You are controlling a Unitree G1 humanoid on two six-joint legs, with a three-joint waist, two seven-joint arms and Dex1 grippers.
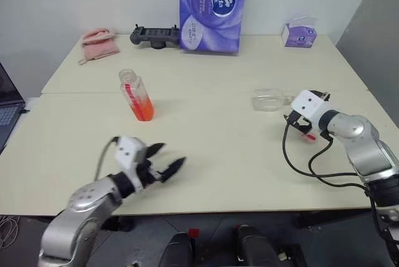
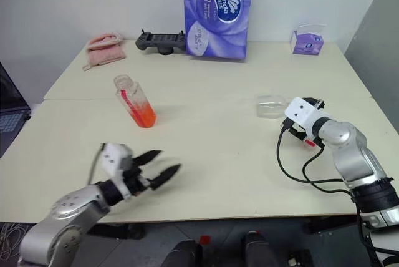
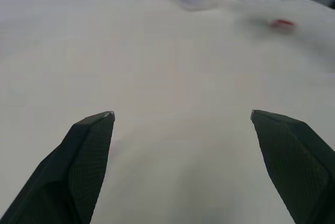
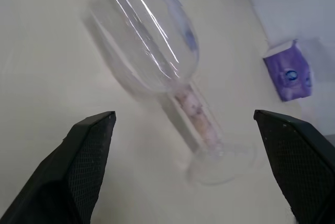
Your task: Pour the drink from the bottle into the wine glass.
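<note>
Clear plastic, uncapped, the bottle (image 1: 137,95) stands upright on the counter (image 1: 218,155) with the orange-red drink (image 1: 143,110) filling only its lower part. A small red cap (image 1: 308,136) lies on the counter beside the right arm. The wine glass (image 4: 162,77) lies on its side near the right gripper (image 4: 188,124), bowl toward the middle of the counter, foot toward the gripper. Both sets of jaws stand wide apart and grip nothing; the left gripper (image 1: 167,162) hovers over bare counter, nearer the robot than the bottle and well apart from it.

The main hazard, as I judge it, is the glass: until it is stood upright, nothing can be poured into it, and a rounded bowl on a smooth top will probably roll if a finger nudges it instead of closing on it. The thin stem looks like a poor place for a firm pinch and may slip or twist in the jaws. The open bottle is the second risk: a sideways knock from the left arm could tip it and spill the drink across the counter. Squeezing its soft sides too hard might also push liquid out early.
</note>
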